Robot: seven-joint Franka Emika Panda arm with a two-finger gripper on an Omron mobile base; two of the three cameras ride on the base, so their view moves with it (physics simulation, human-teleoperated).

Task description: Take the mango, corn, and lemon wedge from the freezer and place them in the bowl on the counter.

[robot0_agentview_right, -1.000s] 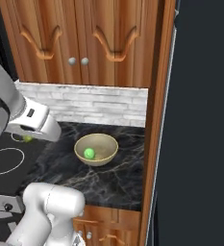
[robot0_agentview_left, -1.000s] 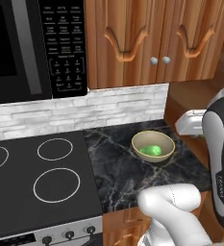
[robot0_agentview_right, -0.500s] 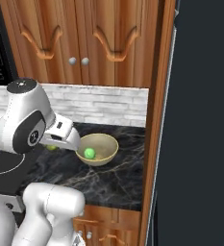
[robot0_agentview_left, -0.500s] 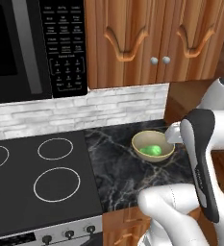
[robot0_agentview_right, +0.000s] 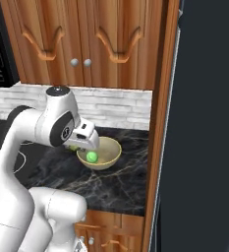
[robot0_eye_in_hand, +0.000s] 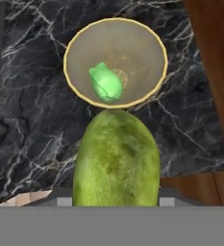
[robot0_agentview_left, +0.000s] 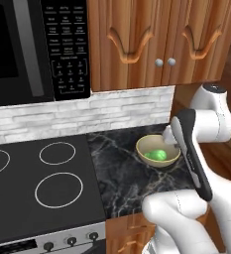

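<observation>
My gripper is shut on a rounded olive-green mottled fruit, the mango, which hides my fingertips in the hand view. It hangs just above the near rim of the tan bowl. The bowl stands on the black marble counter and holds a bright green smooth item. From the right base view the hand is at the bowl's left rim, with a bit of the mango showing under it. The dark freezer rises on the right.
A black stove top with ring marks lies left of the counter, with a microwave above it. Wooden cupboards hang over the counter. A wooden side panel stands between counter and freezer.
The arm has swung from out in front of the counter in to the bowl, carrying the fruit. The bowl and the green item in it have not moved.
</observation>
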